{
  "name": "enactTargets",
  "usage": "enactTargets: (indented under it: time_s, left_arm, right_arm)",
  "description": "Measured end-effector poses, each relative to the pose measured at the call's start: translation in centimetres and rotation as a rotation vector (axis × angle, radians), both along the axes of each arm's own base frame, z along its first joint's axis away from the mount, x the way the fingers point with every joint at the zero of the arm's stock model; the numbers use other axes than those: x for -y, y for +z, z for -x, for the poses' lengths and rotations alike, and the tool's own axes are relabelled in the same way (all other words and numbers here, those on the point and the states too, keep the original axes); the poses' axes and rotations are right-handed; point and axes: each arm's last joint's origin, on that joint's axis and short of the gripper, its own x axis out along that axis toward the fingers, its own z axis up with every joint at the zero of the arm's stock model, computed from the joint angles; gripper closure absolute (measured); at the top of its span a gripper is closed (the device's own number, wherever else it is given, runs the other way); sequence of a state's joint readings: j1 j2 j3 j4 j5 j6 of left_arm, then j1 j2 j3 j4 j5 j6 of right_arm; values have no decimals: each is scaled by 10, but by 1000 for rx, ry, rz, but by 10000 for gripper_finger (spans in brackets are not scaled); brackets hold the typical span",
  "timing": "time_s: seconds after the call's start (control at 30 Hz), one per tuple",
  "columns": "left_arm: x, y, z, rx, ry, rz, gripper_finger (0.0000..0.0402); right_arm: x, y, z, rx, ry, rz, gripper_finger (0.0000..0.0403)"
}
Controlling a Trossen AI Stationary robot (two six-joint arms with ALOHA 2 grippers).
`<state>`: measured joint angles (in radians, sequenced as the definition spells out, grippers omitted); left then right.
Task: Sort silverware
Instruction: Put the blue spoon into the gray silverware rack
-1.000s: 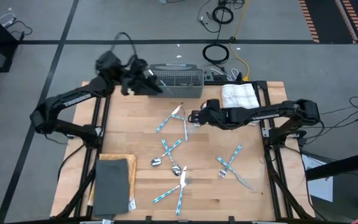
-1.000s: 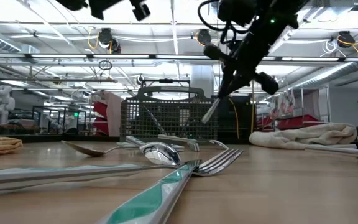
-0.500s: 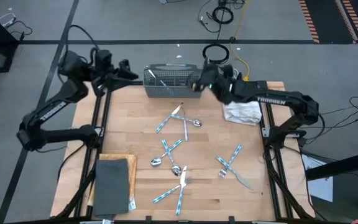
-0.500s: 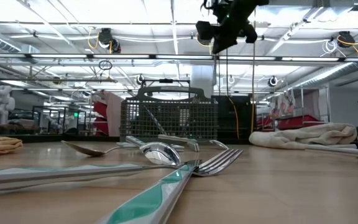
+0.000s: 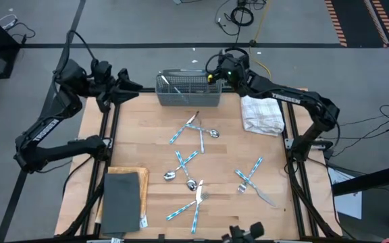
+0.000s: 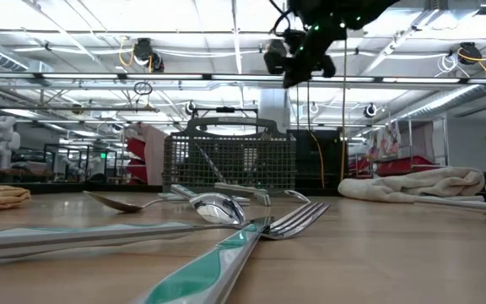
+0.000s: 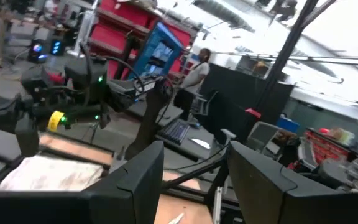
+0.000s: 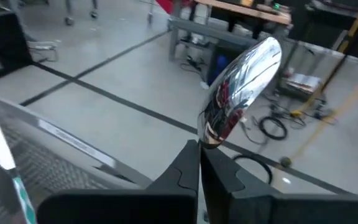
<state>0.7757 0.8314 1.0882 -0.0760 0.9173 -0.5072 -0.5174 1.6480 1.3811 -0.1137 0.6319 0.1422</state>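
High view, table (image 5: 147, 135): wood top, biggest thing; both my arms are up at its far edge.
Dark mat (image 5: 122, 200): lies on a wooden board (image 5: 142, 177) at the near left corner, clear of the cutlery.
White cloth (image 5: 262, 113): crumpled at the far right, under my right arm's reach.
Mesh basket (image 5: 188, 88): one, grey, at the far edge in the middle; at least one patterned-handle piece (image 5: 175, 87) stands inside near its left end.
Silverware (image 5: 193, 156): roughly nine loose pieces on the wood, exact count unclear where they cross. One cluster just in front of the basket, one mid-table, one near the front edge, one on the right.
Low view blockers: a fork (image 6: 289, 222) and a spoon (image 6: 218, 208) lie close to the lens and hide part of the basket's base.
My right gripper (image 5: 217, 76): above the basket's right end, fingers (image 8: 185, 171) pinched closed on a spoon (image 8: 241, 87), bowl sticking up out of them; handle hidden between the fingers.
My left gripper (image 5: 131, 88): off the table's far left corner, beside the basket and apart from it, fingers (image 7: 138, 180) spread, nothing between them.
Room: one person (image 7: 194, 74) stands far off in the left wrist view.
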Motion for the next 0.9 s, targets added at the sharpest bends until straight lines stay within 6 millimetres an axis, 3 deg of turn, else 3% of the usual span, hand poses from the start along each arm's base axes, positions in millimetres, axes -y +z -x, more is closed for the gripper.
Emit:
enactTargets:
  time_s: [0.37,0.5,0.73,0.9]
  left_arm:
    - [14,-10,18,-85,143,32,219]
    - [18,-23,23,-89,196,65,219]
    - [24,-62,33,-95,291,174,219]
    - [27,-72,37,-54,318,245,219]
  right_arm:
    - [14,-48,-25,-83,35,-68,403]
    - [15,-60,-30,-112,53,-95,403]
    - [15,-64,-29,-142,55,-107,403]
    - [15,-64,-29,-150,57,-113,391]
